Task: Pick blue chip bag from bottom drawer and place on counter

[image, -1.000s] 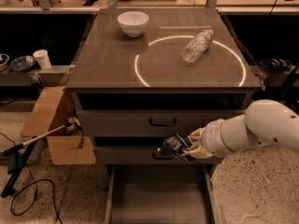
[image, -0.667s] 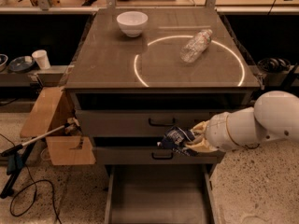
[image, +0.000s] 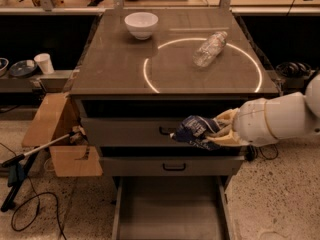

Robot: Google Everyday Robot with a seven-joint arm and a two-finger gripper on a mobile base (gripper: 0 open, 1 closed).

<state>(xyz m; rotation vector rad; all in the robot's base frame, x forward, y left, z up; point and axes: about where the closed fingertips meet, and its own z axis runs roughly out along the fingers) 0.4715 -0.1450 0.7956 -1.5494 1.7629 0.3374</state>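
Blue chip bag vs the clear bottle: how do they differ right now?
The blue chip bag is dark and crumpled; the clear bottle is see-through and keeps its shape. The bag hangs in the air, gripped by the hand in front of the top drawer; the bottle lies on its side on the counter. Both are small containers.

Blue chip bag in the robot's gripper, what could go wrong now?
The gripper holds the blue chip bag below the counter edge; lifting straight up, the bag might snag on that lip. The crumpled bag could slip and drop into the open bottom drawer. The bottle lies on its side on the counter; a bump may roll it.
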